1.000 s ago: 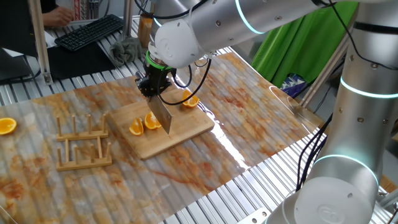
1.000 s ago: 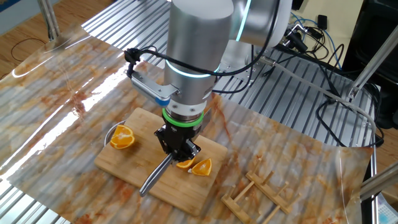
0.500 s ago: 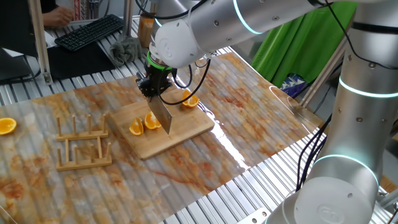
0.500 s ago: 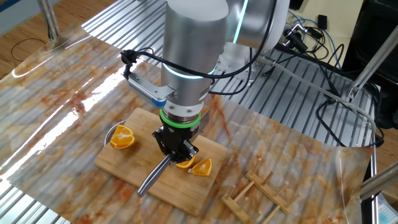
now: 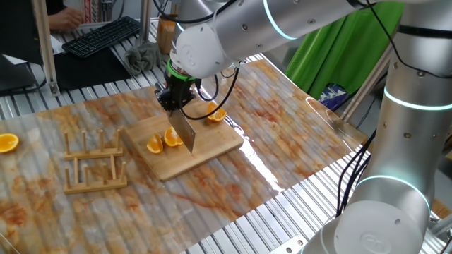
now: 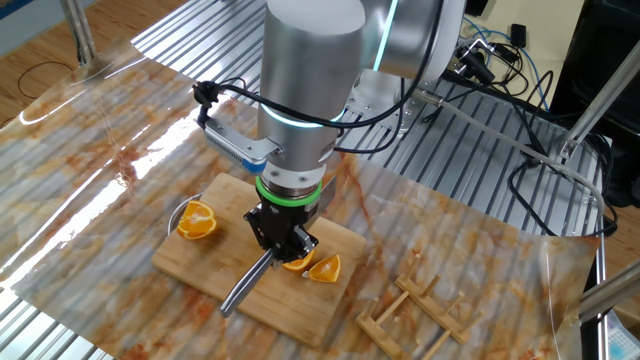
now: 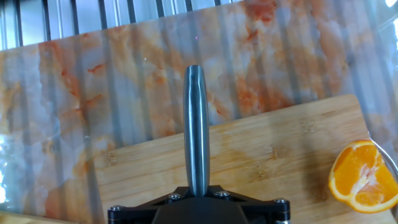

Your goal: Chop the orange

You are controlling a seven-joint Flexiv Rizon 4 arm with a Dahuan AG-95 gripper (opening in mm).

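On the wooden board (image 5: 205,152), the pincer (image 5: 174,101) clamps a knife (image 5: 184,131), hiding part of the orange (image 5: 163,140).

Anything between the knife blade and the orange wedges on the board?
Nothing visible. The gripper, shut on the steel knife, holds the blade right at the bright orange wedges on the wooden cutting board. Whether blade and wedges touch cannot be told.

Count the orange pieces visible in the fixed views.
4: two wedges on the board beside the knife, one at the board's far edge, one at far left. More may be hidden.
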